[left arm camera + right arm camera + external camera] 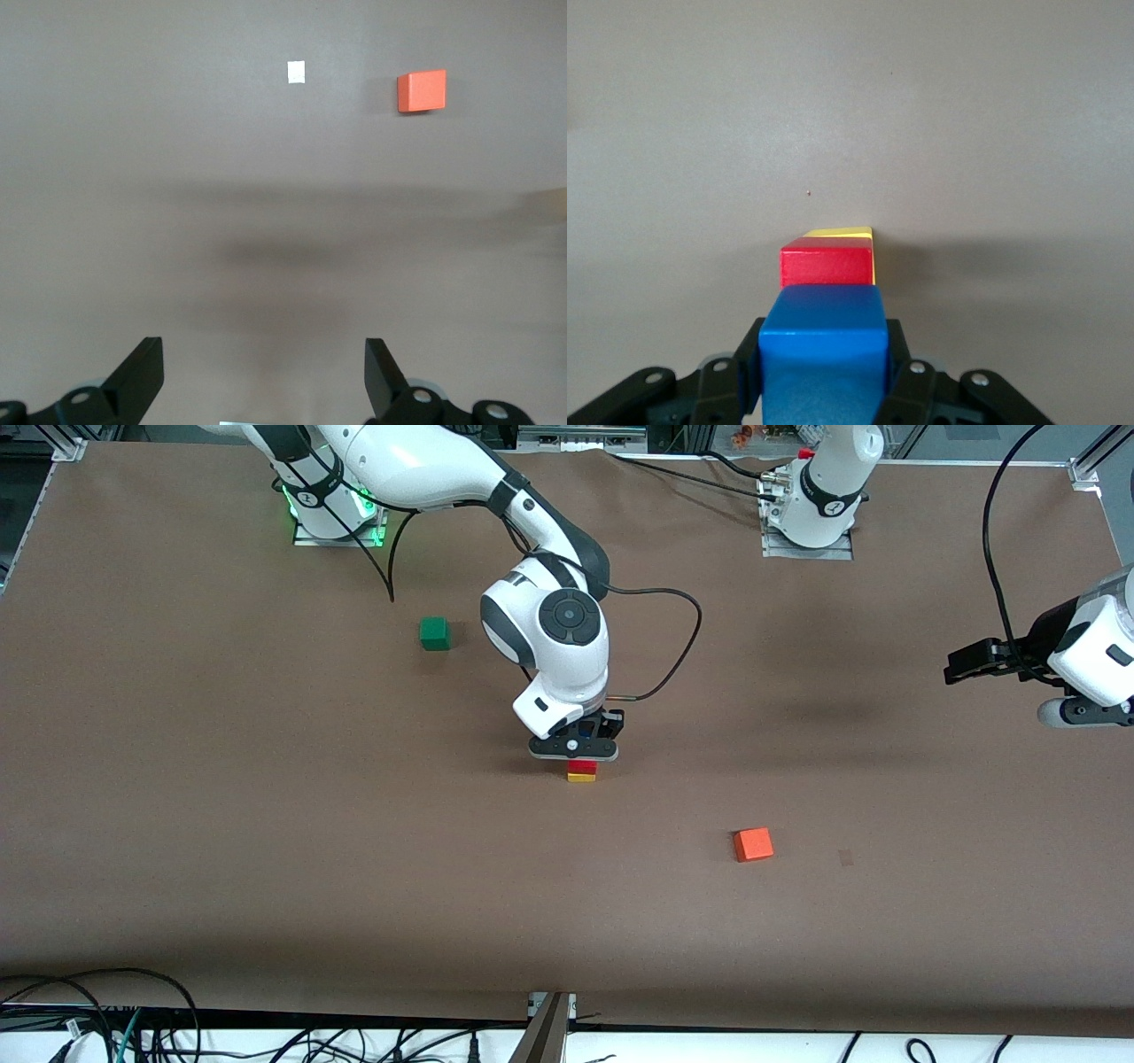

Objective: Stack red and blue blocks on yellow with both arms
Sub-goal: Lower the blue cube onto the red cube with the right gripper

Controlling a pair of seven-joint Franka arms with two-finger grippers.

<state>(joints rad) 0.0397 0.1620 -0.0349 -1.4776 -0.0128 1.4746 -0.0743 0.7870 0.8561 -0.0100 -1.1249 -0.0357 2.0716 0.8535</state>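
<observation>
The red block [582, 766] sits on the yellow cube [581, 777] at the middle of the table. My right gripper [576, 756] is directly over this stack and is shut on the blue block [822, 350], which the front view hides under the hand. In the right wrist view the blue block is just above the red block [827, 263], with a strip of the yellow cube [842, 233] showing. My left gripper [264, 376] is open and empty, held in the air at the left arm's end of the table [974, 662].
An orange cube [753, 844] lies nearer the front camera than the stack, toward the left arm's end; it also shows in the left wrist view [422, 90]. A green cube [434, 633] lies toward the right arm's base. A small white patch [297, 71] marks the table.
</observation>
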